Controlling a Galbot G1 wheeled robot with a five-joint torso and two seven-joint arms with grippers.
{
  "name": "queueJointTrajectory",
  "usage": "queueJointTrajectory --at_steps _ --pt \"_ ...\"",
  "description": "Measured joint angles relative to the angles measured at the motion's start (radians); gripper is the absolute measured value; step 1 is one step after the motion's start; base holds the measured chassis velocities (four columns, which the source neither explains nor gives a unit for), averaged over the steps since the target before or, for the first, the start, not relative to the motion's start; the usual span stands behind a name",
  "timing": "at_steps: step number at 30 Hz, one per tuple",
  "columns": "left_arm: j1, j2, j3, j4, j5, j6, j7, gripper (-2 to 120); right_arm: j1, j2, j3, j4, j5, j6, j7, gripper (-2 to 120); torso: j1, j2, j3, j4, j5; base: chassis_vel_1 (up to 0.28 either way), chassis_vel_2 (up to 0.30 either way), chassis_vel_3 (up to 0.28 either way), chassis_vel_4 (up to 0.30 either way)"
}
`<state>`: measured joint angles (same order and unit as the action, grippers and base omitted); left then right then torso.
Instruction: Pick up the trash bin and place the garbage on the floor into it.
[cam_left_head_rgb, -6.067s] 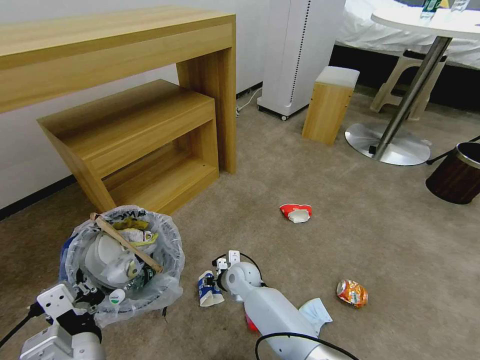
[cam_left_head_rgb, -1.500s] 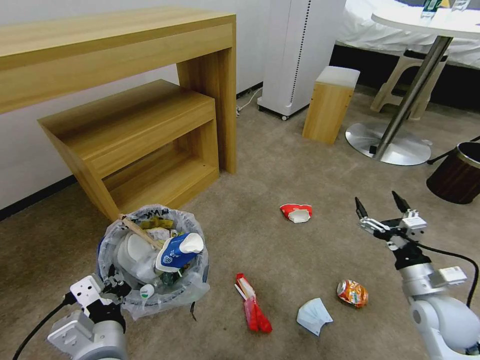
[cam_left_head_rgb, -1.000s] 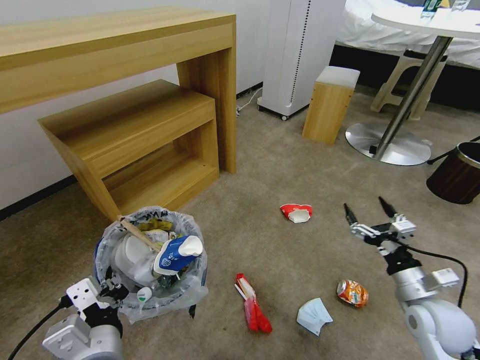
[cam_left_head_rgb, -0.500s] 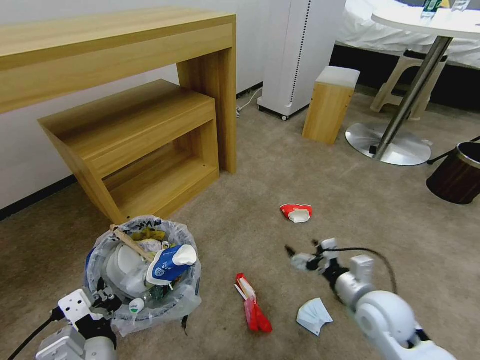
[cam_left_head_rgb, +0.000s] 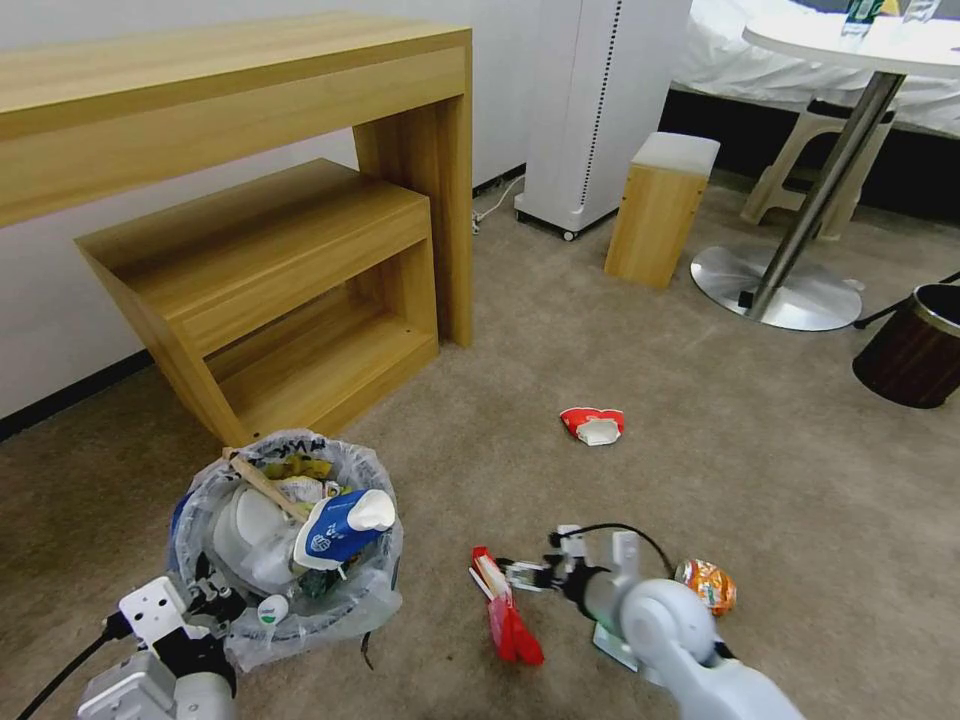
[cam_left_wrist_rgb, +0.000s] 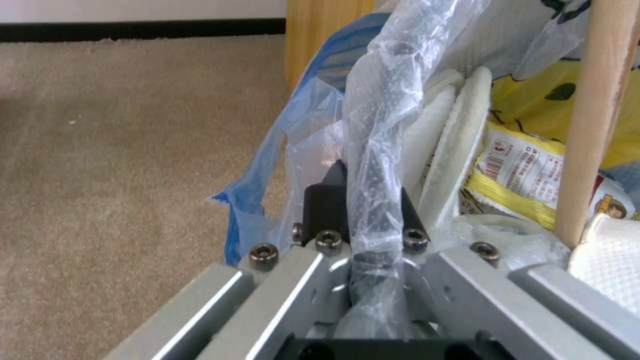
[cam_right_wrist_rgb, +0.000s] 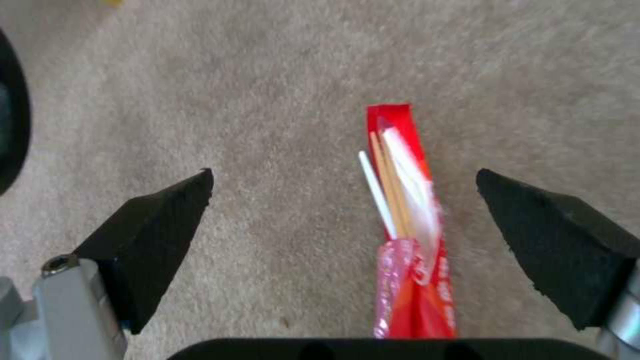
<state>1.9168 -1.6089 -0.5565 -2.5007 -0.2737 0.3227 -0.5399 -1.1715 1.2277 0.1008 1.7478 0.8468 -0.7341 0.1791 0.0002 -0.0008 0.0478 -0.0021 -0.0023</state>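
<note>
Right end effector (cam_right_wrist_rgb: 343, 190) jaws wide open, low over the floor (cam_left_head_rgb: 780, 440), holding nothing; red chopstick wrapper (cam_right_wrist_rgb: 410, 235) lies between its fingertips, not touched. Left end effector (cam_left_wrist_rgb: 363, 200) clamped tight on the bag-lined rim of the trash bin (cam_left_head_rgb: 200, 510), bin full, blue-white cup (cam_left_head_rgb: 345, 520) on top.

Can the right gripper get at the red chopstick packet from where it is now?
Probably yes. The right gripper is open above the red chopstick packet, which lies on bare floor between its fingertips, with nothing lying over it.
</note>
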Motion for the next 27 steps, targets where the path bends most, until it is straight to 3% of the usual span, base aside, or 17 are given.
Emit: queueJointTrajectory --at_steps 7,20,27 --pt "-0.001 0.0 -0.003 0.0 0.003 -0.004 0.001 0 0.058 0.036 -0.063 -0.11 -0.002 -0.01 0.057 100 0.0 0.0 0.0 0.0 0.0002 0.0 0.0 0.0 0.0" --pt "-0.013 0.001 -0.009 0.0 -0.001 -0.005 -0.001 0 0.104 0.035 -0.142 -0.228 -0.034 -0.006 0.077 100 0.0 0.0 0.0 0.0 0.0002 0.0 0.0 0.0 0.0" --pt "-0.022 0.001 -0.015 0.004 -0.008 -0.005 -0.003 0 0.118 0.044 -0.173 -0.272 -0.051 -0.004 0.087 88 0.0 0.0 0.0 -0.0001 0.0003 0.0 0.0 0.0 0.0"
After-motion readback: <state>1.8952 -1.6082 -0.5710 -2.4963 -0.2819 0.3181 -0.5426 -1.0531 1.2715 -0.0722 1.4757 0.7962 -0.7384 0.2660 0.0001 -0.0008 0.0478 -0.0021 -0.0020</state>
